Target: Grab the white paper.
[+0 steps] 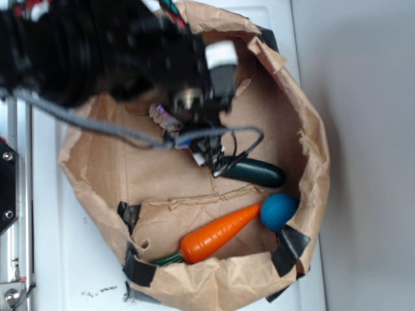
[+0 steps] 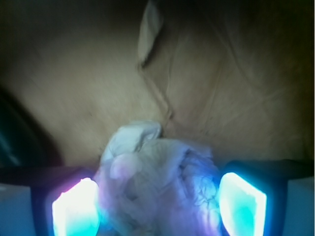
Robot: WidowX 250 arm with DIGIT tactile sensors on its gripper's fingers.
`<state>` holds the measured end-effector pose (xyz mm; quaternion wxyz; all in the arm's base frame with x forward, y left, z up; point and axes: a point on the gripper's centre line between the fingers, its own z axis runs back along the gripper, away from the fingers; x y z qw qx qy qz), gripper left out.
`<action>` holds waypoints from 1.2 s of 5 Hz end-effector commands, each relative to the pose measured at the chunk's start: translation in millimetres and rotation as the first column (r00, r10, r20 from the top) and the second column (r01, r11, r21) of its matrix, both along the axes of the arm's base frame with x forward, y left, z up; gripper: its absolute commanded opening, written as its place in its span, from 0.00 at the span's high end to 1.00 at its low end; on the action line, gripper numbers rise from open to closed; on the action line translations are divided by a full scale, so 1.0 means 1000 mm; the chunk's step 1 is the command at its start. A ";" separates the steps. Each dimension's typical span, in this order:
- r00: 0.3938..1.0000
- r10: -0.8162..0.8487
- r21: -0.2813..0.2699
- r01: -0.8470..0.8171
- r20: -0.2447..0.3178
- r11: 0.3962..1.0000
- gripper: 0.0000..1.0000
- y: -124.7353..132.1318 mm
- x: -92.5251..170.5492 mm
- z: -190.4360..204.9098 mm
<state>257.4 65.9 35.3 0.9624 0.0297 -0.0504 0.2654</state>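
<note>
In the wrist view the pincer (image 2: 158, 204) is straddling the white paper (image 2: 157, 182), its two glowing pads (image 2: 76, 209) sitting on either side of the crumpled wad with the paper filling the space between them; the pads appear to be touching the wrinkles or just beside them, though the glare is making it hard to say whether they are squeezing yet, so I cannot tell if the pincer is truly clamped or merely parted around the wad. I am judging the step in hand to be the closing of the grasp (the reach seems done, with the paper already sitting between the jaws). The next move is probably calling for a firm squeeze and then a straight lift, taking care that the soft wad is not slipping out sideways and that the pads are not pinching the lining beneath. Behind the wad the brown paper bag lining (image 2: 211, 88) is spreading out creased, with a torn flap (image 2: 150, 29) standing up further back. In the exterior view the black arm (image 1: 97, 45) is leaning into the lined basket (image 1: 314, 155), hiding the wad almost entirely; lying right beside the pincer is a dark green object (image 1: 259, 172), and well apart from it are an orange carrot (image 1: 220, 233) and a blue ball (image 1: 280, 210), the carrot's tip nearly touching the ball. Black tape (image 1: 292, 249) is holding the lining's rim, and the basket is resting on a white table (image 1: 65, 259) against a pale grey background.
</note>
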 end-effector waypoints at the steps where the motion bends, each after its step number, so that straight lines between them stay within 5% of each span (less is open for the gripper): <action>1: 0.999 0.033 0.034 -0.034 0.043 0.999 0.00 0.009 0.004 -0.002; 2: 0.995 0.078 0.035 -0.080 0.059 0.996 1.00 0.010 0.009 -0.005; 3: 0.994 0.077 0.037 -0.080 0.077 0.996 1.00 0.007 0.009 -0.001; 4: 0.993 0.071 -0.027 -0.068 0.095 0.997 1.00 0.003 0.006 0.025; 6: 0.996 0.077 -0.255 -0.061 0.053 0.965 1.00 -0.014 0.004 0.112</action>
